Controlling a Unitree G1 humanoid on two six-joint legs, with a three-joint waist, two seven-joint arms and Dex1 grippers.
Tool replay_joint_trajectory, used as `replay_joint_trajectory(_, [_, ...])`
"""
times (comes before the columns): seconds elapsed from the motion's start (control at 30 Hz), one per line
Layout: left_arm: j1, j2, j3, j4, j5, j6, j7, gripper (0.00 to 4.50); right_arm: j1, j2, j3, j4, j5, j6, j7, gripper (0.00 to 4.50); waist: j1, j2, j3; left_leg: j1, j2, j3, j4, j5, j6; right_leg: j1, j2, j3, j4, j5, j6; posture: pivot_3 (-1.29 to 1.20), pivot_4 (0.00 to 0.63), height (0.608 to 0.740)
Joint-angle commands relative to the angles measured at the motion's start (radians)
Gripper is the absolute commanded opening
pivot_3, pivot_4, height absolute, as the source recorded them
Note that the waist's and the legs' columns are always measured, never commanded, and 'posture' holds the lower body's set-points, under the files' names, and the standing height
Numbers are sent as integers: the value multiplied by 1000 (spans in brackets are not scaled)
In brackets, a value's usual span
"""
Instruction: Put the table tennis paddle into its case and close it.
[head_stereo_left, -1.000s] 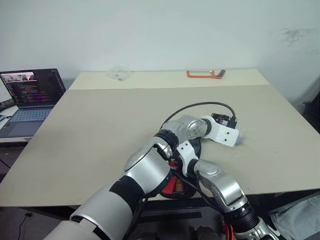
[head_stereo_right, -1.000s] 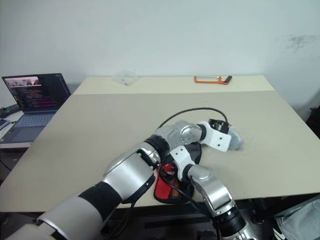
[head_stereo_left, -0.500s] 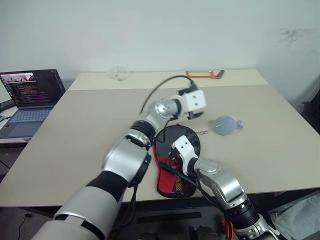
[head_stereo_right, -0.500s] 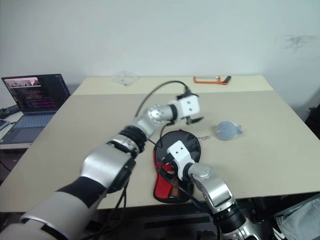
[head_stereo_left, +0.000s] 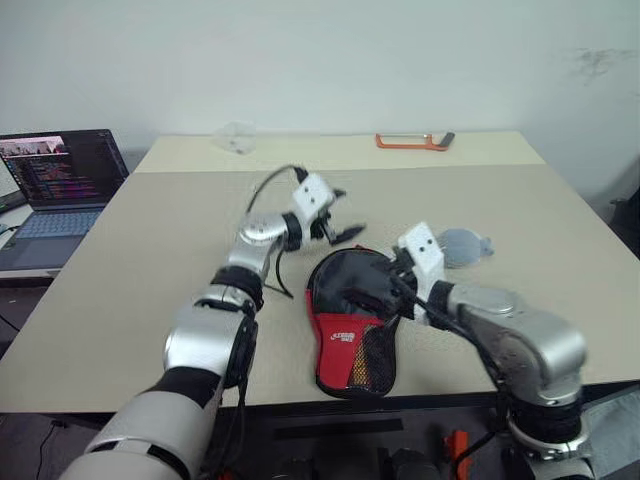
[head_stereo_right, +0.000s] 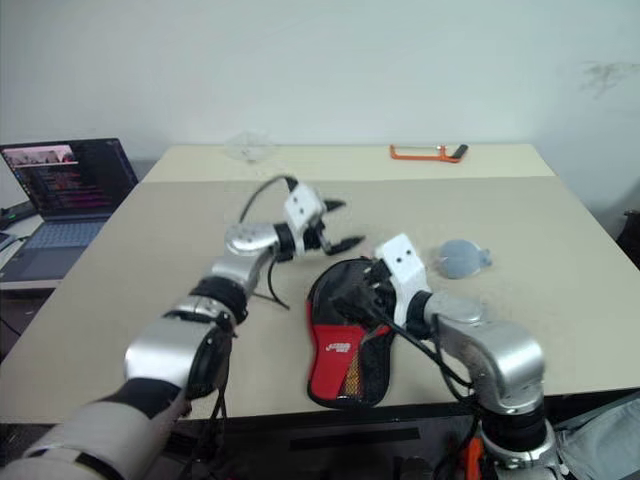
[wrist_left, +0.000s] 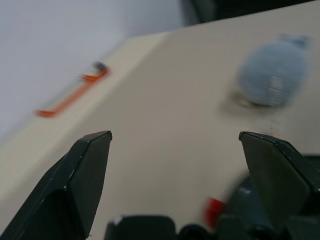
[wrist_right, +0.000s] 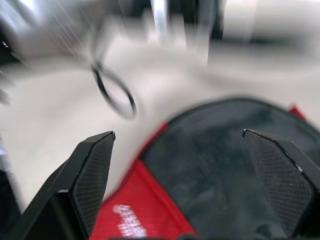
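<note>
While an open dark laptop sits far left, the left gripper hovers with jaws apart over the beige bench; the soft black-and-red fabric case lies near the front edge; the right gripper hangs above it, jaws apart.

Soft fabric case — mesh pocket, matt table.

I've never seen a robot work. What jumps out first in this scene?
The black and red case lying near the table's front edge, between two silver arms. The right gripper hangs open over its black round end, and the left gripper is open off to the left of it. Farther back lie a grey round thing and an orange-framed tool.
</note>
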Motion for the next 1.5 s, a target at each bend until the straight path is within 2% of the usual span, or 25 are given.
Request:
replay_joint_trajectory(0.03, [53, -14, -2, -101, -51, -23, -84, 4450, -13, -128, -77, -69, 69, 3, 65, 4500, 1, 0, 1, 0, -1, 0, 0, 0, 0, 0, -1, 0, -1, 0, 0, 0, 150, 740])
replay_joint_trajectory(0.1, [101, -28, -31, -121, -35, -43, -103, 4450, 0, -237, -88, -49, 55, -54, 90, 4500, 2, 0, 1, 0, -1, 1, 0, -2, 3, 1, -1, 0, -1, 0, 0, 0, 150, 740])
replay_joint_trajectory(0.2, [134, -58, -41, -128, -40, -16, -100, 4450, 21, -411, -70, 58, -46, -203, 88, 4500, 3, 0, 1, 1, -1, 1, 0, -3, 5, 2, -2, 0, -1, 0, 0, 0, 150, 740])
replay_joint_trajectory(0.4, [171, -92, -69, -130, -40, 9, -117, 4450, 36, -550, 21, 290, -215, -468, 75, 4500, -1, -1, 1, 2, 0, 4, 1, -3, 5, 2, -2, 1, 1, 0, 0, 0, 150, 740])
replay_joint_trajectory(0.53, [194, -78, -85, -137, -50, 47, -202, 4450, -7, -528, 96, 500, -311, -647, 65, 4500, -3, -1, 1, 4, 0, 6, 1, -2, 5, 3, -2, 3, 2, 0, 0, 0, 150, 740])
replay_joint_trajectory(0.67, [198, -54, -84, -137, -53, 86, -220, 4450, -65, -495, 169, 678, -398, -790, 73, 4500, -3, -1, 2, 4, 0, 6, 1, -2, 5, 2, -1, 3, 2, 0, 0, 0, 150, 740])
replay_joint_trajectory(1.03, [223, -46, -99, -182, -46, 111, -227, 4450, -251, -399, 258, 1172, -591, -1078, 28, 4500, -1, -1, 1, 3, 0, 6, 2, 0, 1, 2, -2, 3, 2, 0, 0, 0, 150, 740])
replay_joint_trajectory(1.2, [240, -46, -109, -206, -48, 128, -244, 4450, -321, -370, 262, 1323, -652, -1173, -31, 4500, -1, 0, 1, 3, 0, 6, 2, 0, 1, 2, -2, 3, 2, 0, 0, 0, 150, 740])
replay_joint_trajectory(1.3, [257, -48, -118, -212, -45, 146, -249, 4500, -333, -358, 251, 1350, -671, -1212, -62, 3861, -1, 0, 1, 3, 0, 6, 2, 0, 1, 2, -2, 3, 2, 0, 0, 0, 150, 740])
replay_joint_trajectory(1.5, [306, -34, -166, -213, -14, 148, -283, 4500, -296, -389, 229, 1256, -668, -1205, -21, 1905, -1, 2, 0, 4, 0, 6, 2, 0, 1, 2, -2, 3, 2, 0, 0, 0, 150, 740])
